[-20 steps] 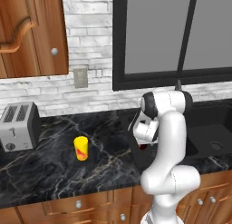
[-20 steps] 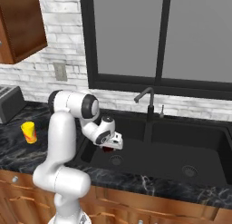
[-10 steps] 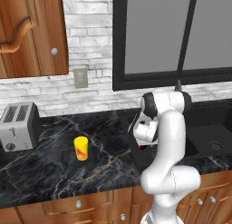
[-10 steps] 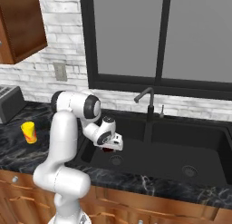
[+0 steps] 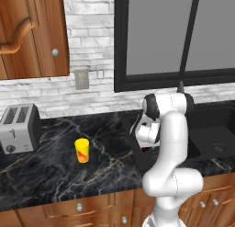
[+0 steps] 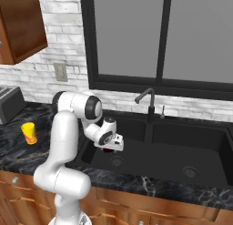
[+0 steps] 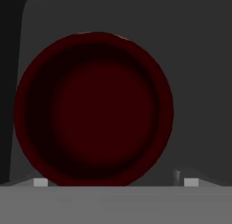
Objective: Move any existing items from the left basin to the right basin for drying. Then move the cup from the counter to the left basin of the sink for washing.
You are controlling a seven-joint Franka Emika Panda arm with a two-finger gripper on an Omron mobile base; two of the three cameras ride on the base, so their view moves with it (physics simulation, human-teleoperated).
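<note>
A dark red round hollow object (image 7: 95,109) sits on the floor of the left basin (image 6: 134,128), seen from straight above in the hand view. My gripper (image 7: 115,182) is open, one fingertip (image 7: 41,182) on each side of the object's near rim. From the right base view the gripper (image 6: 113,145) hangs low inside the left basin, just above the dark red object (image 6: 108,150). The yellow cup (image 5: 82,150) with its red mark stands upright on the black marble counter (image 5: 50,173), well left of the sink. The right basin (image 6: 195,149) holds nothing but its round drain.
A silver toaster (image 5: 18,128) stands at the counter's left end. The tall black faucet (image 6: 148,105) rises behind the divider between the basins. A wooden wall cabinet (image 5: 27,33) hangs above the counter, and drawers run under its front edge.
The hand has sunk slightly lower over the dark red object in the left basin. The cup has not moved.
</note>
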